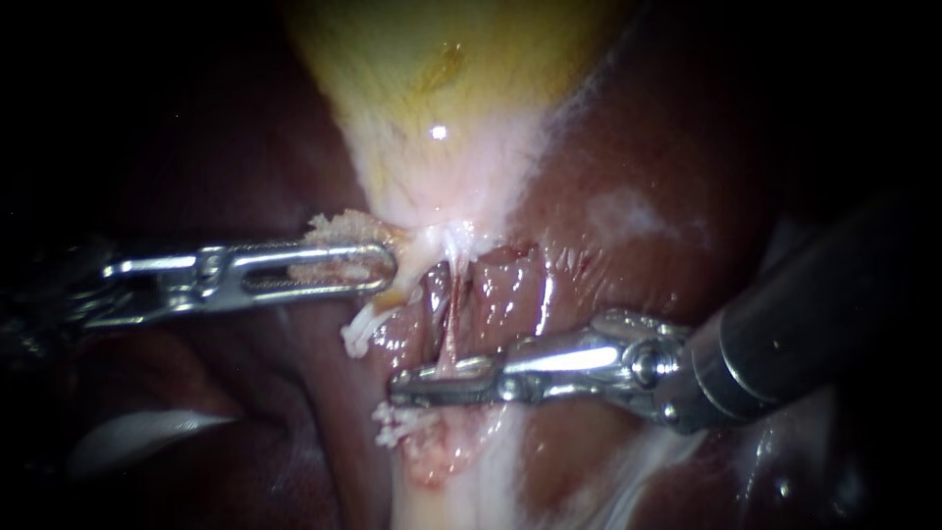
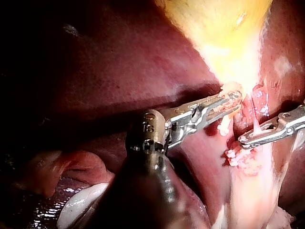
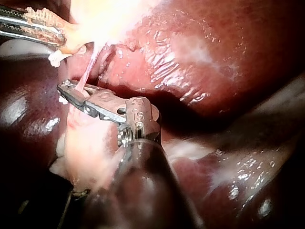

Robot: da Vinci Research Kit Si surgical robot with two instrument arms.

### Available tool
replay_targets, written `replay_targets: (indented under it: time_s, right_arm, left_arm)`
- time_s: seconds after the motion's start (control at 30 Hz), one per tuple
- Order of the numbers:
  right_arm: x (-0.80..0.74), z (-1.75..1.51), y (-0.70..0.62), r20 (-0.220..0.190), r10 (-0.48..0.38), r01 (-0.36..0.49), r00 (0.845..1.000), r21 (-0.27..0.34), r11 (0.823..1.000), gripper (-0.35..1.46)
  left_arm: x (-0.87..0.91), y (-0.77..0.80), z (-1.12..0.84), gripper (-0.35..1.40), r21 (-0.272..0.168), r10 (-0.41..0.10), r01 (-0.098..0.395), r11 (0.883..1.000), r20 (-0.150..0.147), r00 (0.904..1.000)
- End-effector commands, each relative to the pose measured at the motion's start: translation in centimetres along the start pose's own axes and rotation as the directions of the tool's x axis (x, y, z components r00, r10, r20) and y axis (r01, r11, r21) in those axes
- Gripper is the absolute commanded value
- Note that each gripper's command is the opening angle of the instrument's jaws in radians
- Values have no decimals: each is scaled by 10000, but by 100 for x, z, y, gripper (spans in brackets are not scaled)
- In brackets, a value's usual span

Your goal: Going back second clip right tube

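Frayed white tissue (image 1: 339, 228) in left instrument (image 1: 389, 267)

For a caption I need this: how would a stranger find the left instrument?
Start at the yellow gallbladder and follow it down to its pale narrow end. There the left instrument, entering from the left, grips frayed white tissue. Unlike the right instrument, its jaws have a long slot.

We see bright, polished metal on our left instrument (image 1: 386, 267) and right instrument (image 1: 399, 385); the right one's shaft is a duller, dark sleeve. The liver (image 1: 628, 147) is wet, smooth and glossy. The gallbladder (image 1: 432, 69) looks softer and matt, with fuzzy white shreds at its neck.
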Motion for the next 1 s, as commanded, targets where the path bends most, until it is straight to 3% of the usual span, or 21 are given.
replay_targets:
  time_s: [0.03,0.57,0.67,0.77,1.0]
  right_arm:
    - [0,0,-1,8,0,0,10000,13,10000,-35]
    - [-1,1,-3,67,-412,411,9991,70,9991,-33]
    - [-1,2,-5,119,-1299,1298,9915,87,9915,14]
    - [0,6,-5,146,-1936,1935,9810,83,9811,41]
    - [2,10,-3,-139,-2629,2627,9647,-119,9648,50]
  left_arm:
    - [0,0,0,-35,0,0,0,10000,0,10000]
    - [0,0,0,-35,-15,1,-1,10000,-25,10000]
    - [0,0,0,-35,-15,1,-1,10000,-25,10000]
    - [0,0,0,-35,-15,1,-1,10000,-25,10000]
    - [0,0,0,-35,-14,2,-2,10000,-25,10000]
